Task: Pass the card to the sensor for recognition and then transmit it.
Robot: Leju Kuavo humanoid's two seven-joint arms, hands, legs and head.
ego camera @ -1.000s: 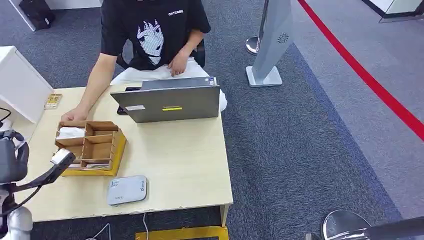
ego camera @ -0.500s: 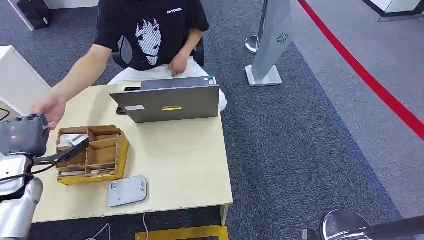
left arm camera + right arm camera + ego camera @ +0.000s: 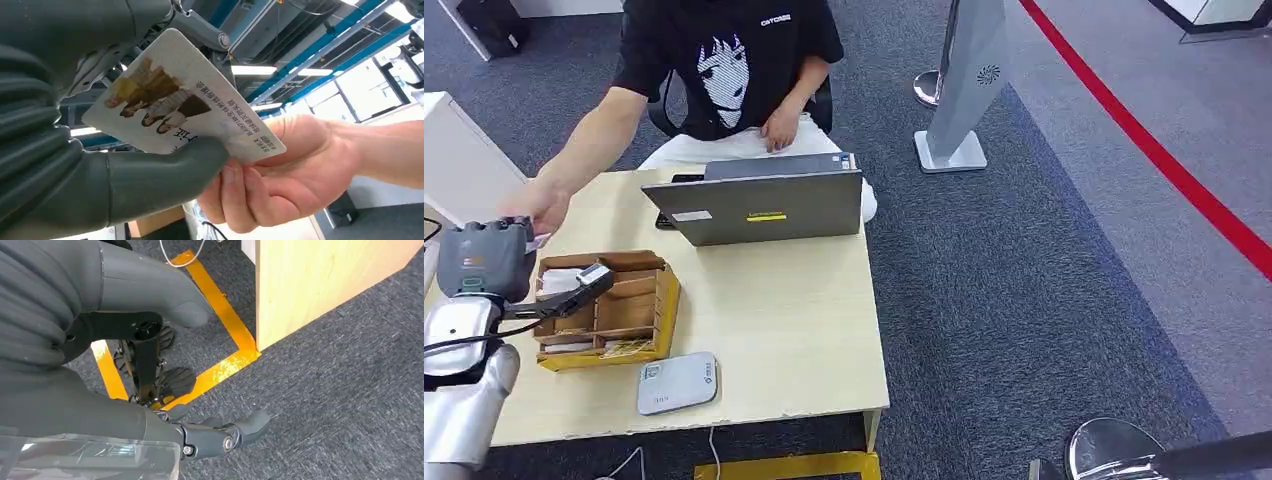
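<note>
The left hand pinches the card between thumb and fingers, raised beyond the wooden tray on the worktop, so the person's hand can take its free end, which it touches. The right hand hangs empty by the floor, fingers apart.

Left hand pinches white printed plastic card; person's bare hand grips its far corner.
</note>
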